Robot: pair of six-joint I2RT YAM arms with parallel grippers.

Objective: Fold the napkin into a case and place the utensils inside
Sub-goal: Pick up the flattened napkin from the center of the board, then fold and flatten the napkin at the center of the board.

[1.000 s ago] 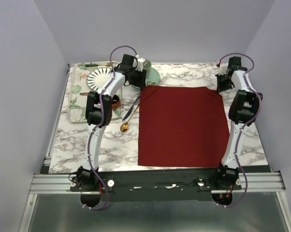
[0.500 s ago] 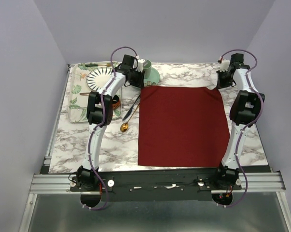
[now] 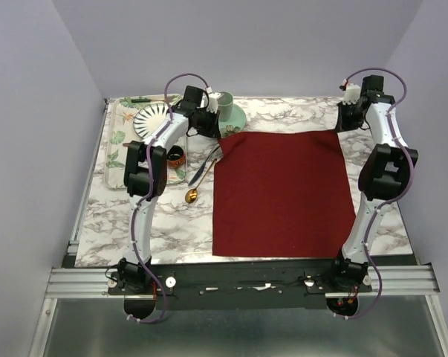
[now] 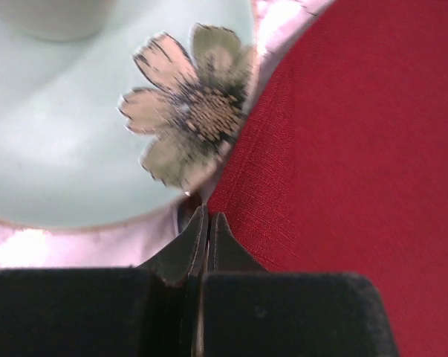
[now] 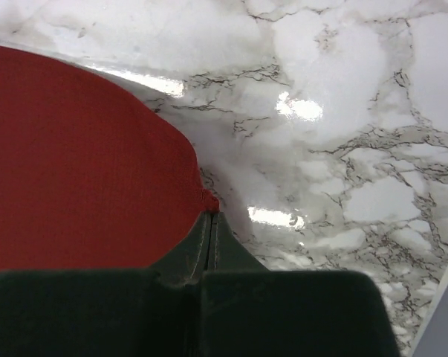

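Both your arms reach to the far side, left gripper (image 4: 207, 219) pressed together on the far left corner of the napkin (image 3: 283, 193), just beside the pale green saucer (image 4: 60, 149), right gripper (image 5: 211, 217) pinching the far right corner, napkin spread flat on the marble table (image 5: 342, 111), gold spoon (image 3: 192, 195) near its left edge.

The end effector (image 5: 210, 217) sits at 6 o'clock, its two dark fingers (image 5: 186, 249) pressed together with only a hairline seam between them. Their tips pinch the pointed corner of the dark red napkin (image 5: 75, 171), which rises in a smooth curved fold and fills the view from 7 to 10 o'clock. White, grey-veined marble surface (image 5: 357, 149) covers everything from 11 round to 4 o'clock, with bright glints (image 5: 298, 108) on it.
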